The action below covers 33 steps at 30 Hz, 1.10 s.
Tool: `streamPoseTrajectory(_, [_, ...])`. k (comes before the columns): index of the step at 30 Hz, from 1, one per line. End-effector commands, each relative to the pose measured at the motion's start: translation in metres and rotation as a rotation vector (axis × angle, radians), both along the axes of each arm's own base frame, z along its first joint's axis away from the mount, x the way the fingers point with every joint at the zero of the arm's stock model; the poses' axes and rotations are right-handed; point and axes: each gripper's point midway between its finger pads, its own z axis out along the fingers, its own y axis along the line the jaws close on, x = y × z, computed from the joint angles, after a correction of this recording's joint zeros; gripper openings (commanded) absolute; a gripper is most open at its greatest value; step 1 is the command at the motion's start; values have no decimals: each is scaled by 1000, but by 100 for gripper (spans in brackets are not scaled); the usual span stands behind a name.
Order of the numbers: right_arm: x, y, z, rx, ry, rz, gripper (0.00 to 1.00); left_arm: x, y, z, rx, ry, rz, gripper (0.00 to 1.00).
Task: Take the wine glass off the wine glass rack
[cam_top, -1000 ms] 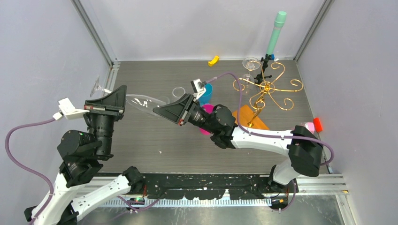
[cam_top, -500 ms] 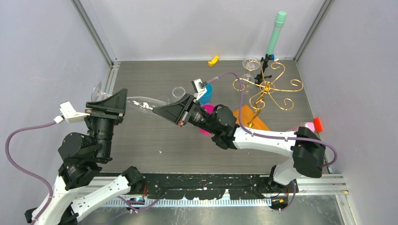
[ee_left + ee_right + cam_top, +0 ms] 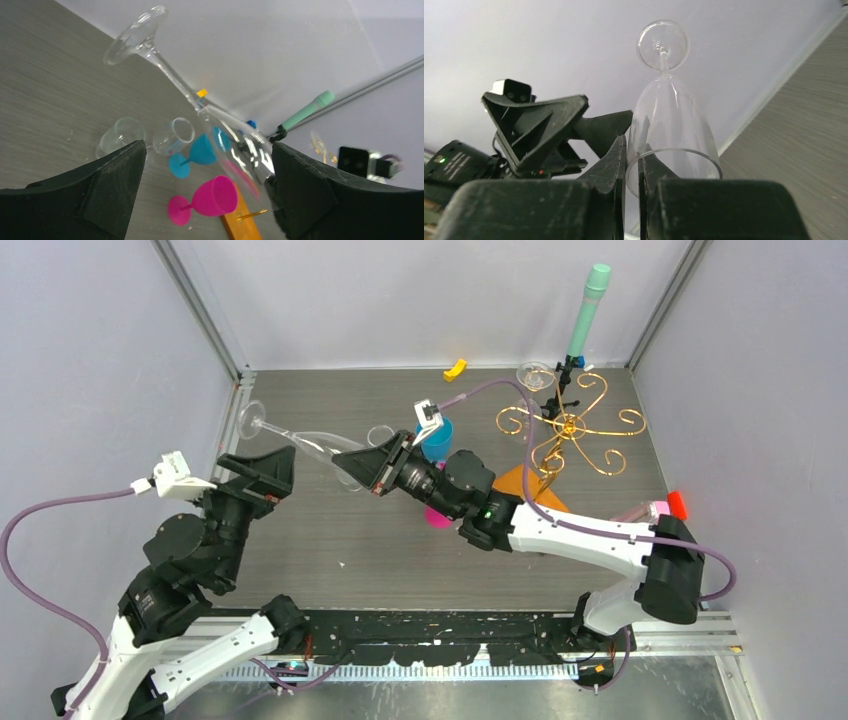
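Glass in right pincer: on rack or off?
Off: right pincer pinches the glass by its rim; it's tilted in mid-air, well apart from the rack.

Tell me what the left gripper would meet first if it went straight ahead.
Probably the clear wine glass, which the right gripper holds by its rim. It lies across the view just ahead of the open left gripper, though depth is unclear.

You've got a grey wood-grain surface (image 3: 330, 530) under everything. At its far edge sits a small yellow piece (image 3: 455, 369), and in the far right corner a mint-green tube (image 3: 590, 305) stands up tall. Near the middle there's a blue goblet (image 3: 204, 148) with a pink goblet (image 3: 217, 195) just beside it. Close by, one small clear cup (image 3: 120, 136) and a second clear cup (image 3: 179, 134) sit near each other. Over at the right edge, a red cap (image 3: 678, 505) lies against something pink (image 3: 657, 509).
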Motion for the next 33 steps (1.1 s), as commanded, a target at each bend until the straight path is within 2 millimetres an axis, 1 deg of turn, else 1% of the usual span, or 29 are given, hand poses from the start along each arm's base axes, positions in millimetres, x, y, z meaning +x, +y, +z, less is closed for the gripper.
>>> streamPoseTrajectory(1, [12,-28,38,-93,-79,-143,0,-8,8,-28,135,69,-12,100])
streamPoseTrajectory(2, [12,-28,31,-169,-67,-138,0,-10,12,-32,146,69,-8,100])
streamPoseTrajectory(3, [9,-28,37,-199,-95,-127,0,-11,15,-36,153,71,2,100])
streamPoseTrajectory(4, [8,-28,18,-291,-80,-110,0,-12,19,-38,159,70,13,100])
streamPoseTrajectory(5, [3,-28,25,-316,-112,-84,1,-13,24,-37,167,64,26,100])
streamPoseTrajectory(6, [0,-29,-1,-438,-98,-57,0,-14,29,-36,175,56,42,100])
streamPoseTrajectory(7, [-8,-32,-10,-517,-87,-13,0,-15,35,-35,186,49,65,100])
streamPoseTrajectory(8, [-10,-32,-19,-572,-96,10,0,-15,39,-33,197,42,82,100])
streamPoseTrajectory(9, [-18,-37,-29,-644,-78,55,0,-16,43,-32,208,36,98,100])
streamPoseTrajectory(10, [-23,-37,-39,-694,-82,91,0,-16,47,-31,217,30,114,100])
streamPoseTrajectory(11, [-32,-41,-45,-742,-72,145,0,-16,50,-30,231,26,126,100])
streamPoseTrajectory(12, [-38,-41,-52,-772,-71,188,0,-16,53,-29,238,24,136,100])
streamPoseTrajectory(15, [-45,-51,-75,-881,-30,231,0,-16,56,-28,248,19,154,100])
streamPoseTrajectory(16, [-42,-52,-80,-912,-27,224,0,-16,57,-29,252,20,158,100])
streamPoseTrajectory(17, [-42,-56,-95,-974,-1,228,0,-16,56,-30,255,20,158,100])
streamPoseTrajectory(18, [-37,-59,-95,-999,-5,200,0,-16,56,-31,257,20,158,100])
streamPoseTrajectory(19, [-36,-64,-111,-1070,26,201,0,-16,56,-32,260,21,158,100])
streamPoseTrajectory(20, [-26,-68,-111,-1102,19,144,0,-16,57,-33,261,22,159,100])
streamPoseTrajectory(21, [-23,-74,-124,-1167,40,137,0,-16,57,-34,265,24,160,100])
streamPoseTrajectory(22, [-17,-77,-124,-1189,38,102,0,-15,57,-35,267,25,160,100])
streamPoseTrajectory(23, [-15,-80,-134,-1237,50,97,0,-15,56,-38,272,29,161,100])
streamPoseTrajectory(24, [-12,-83,-135,-1258,52,80,0,-14,56,-40,275,30,164,100])
streamPoseTrajectory(25, [-10,-82,-141,-1279,56,79,0,-14,55,-42,277,32,164,100])
streamPoseTrajectory(26, [-9,-82,-141,-1291,56,73,0,-13,55,-43,280,33,162,100])
streamPoseTrajectory(27, [-7,-81,-146,-1309,58,74,0,-13,53,-45,286,37,159,100])
streamPoseTrajectory(29, [-3,-79,-147,-1332,56,66,0,-12,51,-48,294,43,151,100])
streamPoseTrajectory(30, [-2,-81,-154,-1363,65,65,0,-11,50,-49,300,46,146,100])
streamPoseTrajectory(33, [9,-85,-161,-1428,69,13,0,-11,48,-51,312,55,140,100])
